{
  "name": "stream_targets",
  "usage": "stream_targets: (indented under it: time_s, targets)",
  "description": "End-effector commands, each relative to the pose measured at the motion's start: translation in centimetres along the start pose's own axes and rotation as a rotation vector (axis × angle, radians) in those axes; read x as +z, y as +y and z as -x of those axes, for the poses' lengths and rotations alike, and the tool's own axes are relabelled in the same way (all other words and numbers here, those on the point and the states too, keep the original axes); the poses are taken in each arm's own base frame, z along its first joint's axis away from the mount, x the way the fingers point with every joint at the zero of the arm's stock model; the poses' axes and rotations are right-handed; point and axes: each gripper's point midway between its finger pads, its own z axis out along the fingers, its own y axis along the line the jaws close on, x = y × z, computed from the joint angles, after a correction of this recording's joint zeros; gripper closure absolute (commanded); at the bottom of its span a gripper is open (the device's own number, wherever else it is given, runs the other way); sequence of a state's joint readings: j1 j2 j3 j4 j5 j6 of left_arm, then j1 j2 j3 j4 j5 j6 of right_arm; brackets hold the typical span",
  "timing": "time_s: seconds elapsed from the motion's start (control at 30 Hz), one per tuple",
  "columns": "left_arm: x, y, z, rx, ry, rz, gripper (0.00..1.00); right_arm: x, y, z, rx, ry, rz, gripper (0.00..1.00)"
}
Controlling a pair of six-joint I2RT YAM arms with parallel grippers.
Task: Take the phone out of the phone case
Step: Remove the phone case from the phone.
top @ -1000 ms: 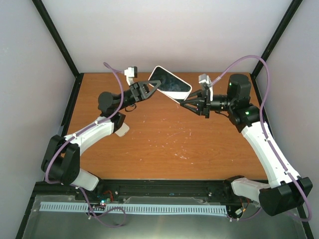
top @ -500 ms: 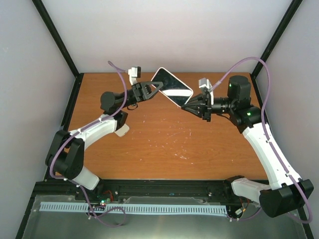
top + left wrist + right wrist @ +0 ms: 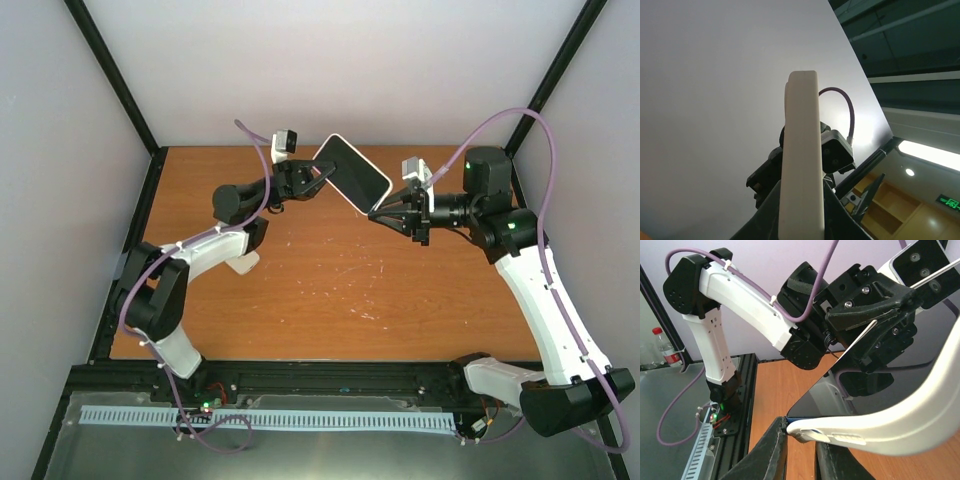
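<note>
Peeling calls for a slow, steady pull: my right pincer (image 3: 376, 213) clamps the phone case (image 3: 880, 432) lip, my left pincer (image 3: 312, 180) clamps the phone (image 3: 352, 172), aloft above the table's (image 3: 330, 290) far middle.

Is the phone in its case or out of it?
Partly out: the white case bows away from the phone edge where the right gripper pinches its rim.

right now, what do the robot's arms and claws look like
The left arm and right arm have white shells with black joint housings. A purple cable loops along each. The left claw and right claw are black triangular frames, each beside a white camera block. The right arm shows a green light.
</note>
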State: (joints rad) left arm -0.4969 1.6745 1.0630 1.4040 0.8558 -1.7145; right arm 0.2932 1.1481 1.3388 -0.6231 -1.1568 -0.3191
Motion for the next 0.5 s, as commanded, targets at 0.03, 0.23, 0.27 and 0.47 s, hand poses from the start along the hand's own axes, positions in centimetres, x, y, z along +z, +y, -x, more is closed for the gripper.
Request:
stream_targets:
  time_s: [0.03, 0.23, 0.27, 0.47]
  targets:
    - [0.4, 4.3, -0.8, -0.153, 0.035, 0.066, 1.00, -0.9, 4.4, 4.7, -0.286, -0.105, 0.119, 0.97]
    - [0.6, 3.4, -1.3, -0.147, 0.071, 0.028, 1.00, -0.7, 2.9, 4.8, -0.232, -0.105, 0.053, 0.97]
    - [0.7, 3.0, -1.4, -0.145, 0.076, 0.012, 1.00, -0.6, 2.2, 4.9, -0.213, -0.105, 0.020, 0.97]
    - [0.9, 0.7, -1.9, -0.112, 0.107, -0.075, 0.99, -1.1, -3.2, 4.8, -0.049, -0.114, -0.235, 0.97]
